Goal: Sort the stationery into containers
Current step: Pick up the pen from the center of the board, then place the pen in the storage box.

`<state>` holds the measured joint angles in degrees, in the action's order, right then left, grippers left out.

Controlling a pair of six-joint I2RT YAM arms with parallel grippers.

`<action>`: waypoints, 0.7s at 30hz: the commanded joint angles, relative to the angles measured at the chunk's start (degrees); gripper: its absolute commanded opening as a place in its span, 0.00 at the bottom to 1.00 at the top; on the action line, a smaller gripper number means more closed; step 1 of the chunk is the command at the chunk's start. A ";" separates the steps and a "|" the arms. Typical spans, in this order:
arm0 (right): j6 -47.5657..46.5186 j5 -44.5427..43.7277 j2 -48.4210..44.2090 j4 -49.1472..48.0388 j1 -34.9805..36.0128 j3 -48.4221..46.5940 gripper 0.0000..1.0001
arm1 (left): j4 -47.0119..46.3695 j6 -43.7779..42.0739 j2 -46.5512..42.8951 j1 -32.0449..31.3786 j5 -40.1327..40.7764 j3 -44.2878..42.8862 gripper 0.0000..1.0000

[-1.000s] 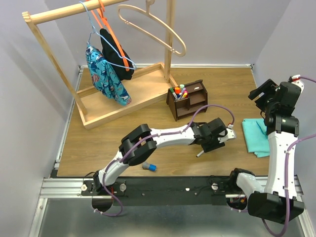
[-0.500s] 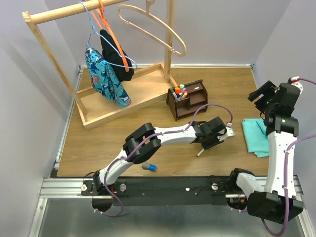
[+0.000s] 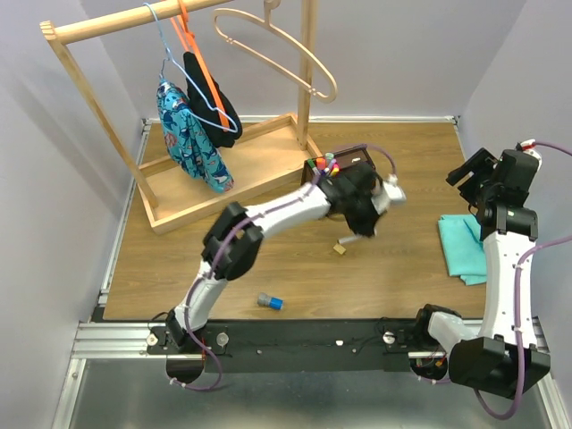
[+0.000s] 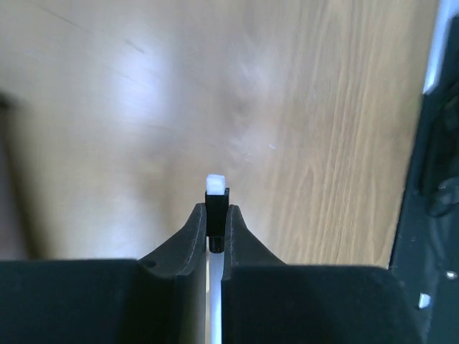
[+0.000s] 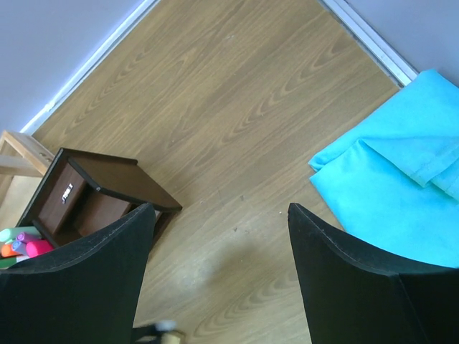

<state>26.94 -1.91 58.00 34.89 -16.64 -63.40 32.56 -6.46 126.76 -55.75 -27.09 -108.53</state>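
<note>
My left gripper (image 3: 365, 225) is shut on a thin white marker (image 4: 216, 193) with a black collar, which sticks out past the fingertips (image 4: 217, 215) above bare wood. The gripper hovers just in front of the dark brown organiser (image 3: 361, 163), which the arm partly hides. Coloured-cap markers (image 3: 322, 164) stand in the organiser's left compartment. A tiny tan cube (image 3: 340, 248) lies on the table below the gripper. A grey-blue cylinder (image 3: 270, 302) lies near the front edge. My right gripper (image 3: 469, 170) is open and empty, raised at the right. It sees the organiser (image 5: 100, 197) and markers (image 5: 21, 244).
A large pale wooden clothes rack (image 3: 223, 170) with hangers and clothes stands at the back left, right beside the organiser. A folded turquoise cloth (image 3: 460, 246) lies at the right under my right arm, and also shows in the right wrist view (image 5: 401, 186).
My left arm has swung back and to the left, from mid-table to just in front of the organiser, carrying the marker. The tan cube now shows on the table. The right arm has barely moved.
</note>
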 commanded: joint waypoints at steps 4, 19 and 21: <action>-2.84 4.63 1.76 -4.83 -0.58 3.19 0.82 | -23.19 -6.81 -19.25 14.42 -27.40 11.17 0.00; -18.14 -0.46 9.32 -3.61 -1.72 -5.41 0.83 | -80.53 19.81 -11.28 25.68 -26.08 20.29 0.00; -19.37 -0.55 10.38 -3.08 -1.73 -7.08 0.83 | -82.38 21.39 -9.79 26.30 -26.17 20.20 0.00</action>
<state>13.43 -0.03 66.92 30.74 -17.76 -65.69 -37.10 8.71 114.85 -31.24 -53.15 -88.05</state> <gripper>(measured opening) 0.828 0.148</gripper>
